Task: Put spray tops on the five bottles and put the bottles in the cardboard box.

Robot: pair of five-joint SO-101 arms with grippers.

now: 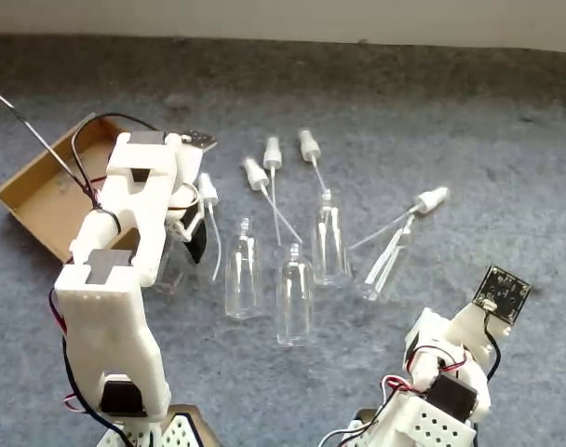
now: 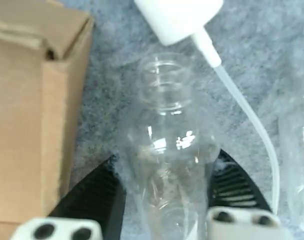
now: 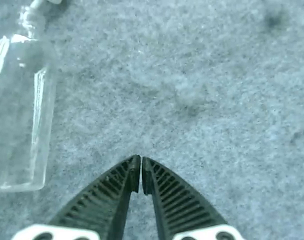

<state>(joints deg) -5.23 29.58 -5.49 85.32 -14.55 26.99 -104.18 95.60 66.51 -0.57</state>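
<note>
Nearest me, my right tool [image 3: 141,166] hangs over bare grey bench [image 3: 217,90] with its jaws together and nothing between them. Just to its side is an open bottle [image 3: 19,110], which has a loose spray top [image 1: 430,198] by its neck. It slants away from the others, though I can't tell whether it lies flat.

On the other side, my left tool [image 2: 167,160] looks clamped on an open bottle [image 2: 164,115], a finger against each flank, just beside the wall of the cardboard box [image 2: 37,115]. A loose top [image 2: 177,17] lies just past that bottle's mouth, its tube curving back alongside the bottle.

Between the arms, three more open bottles [image 1: 294,293] sit close together. Beyond them, three loose tops [image 1: 272,152] lie on the bench, tubes pointing back toward the bottles.
</note>
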